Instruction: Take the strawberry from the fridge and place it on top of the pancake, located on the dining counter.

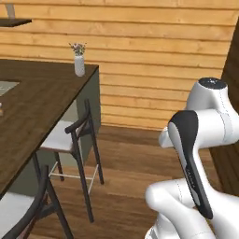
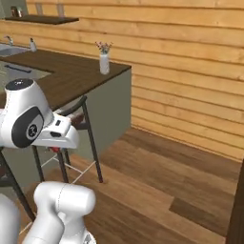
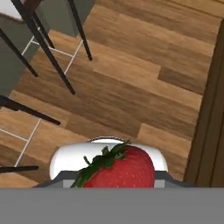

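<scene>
The hand [image 3: 116, 181] pinched the strawberry [image 3: 119, 168] at the bottom of the hand view, its leafy cap pointing left and its long axis lying sideways. Wooden floor [image 3: 131, 87] lay below; black stools [image 1: 77, 135] stood along the dark surface [image 1: 37, 102], which bore a white vase [image 1: 80, 64].

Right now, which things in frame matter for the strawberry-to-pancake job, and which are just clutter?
Job:
- strawberry, close up at the fingers, likely held
- dining counter, dark wood

Clutter:
- white vase of flowers at the counter's end
- dark stools beside the counter
- bottle near the sink
</scene>
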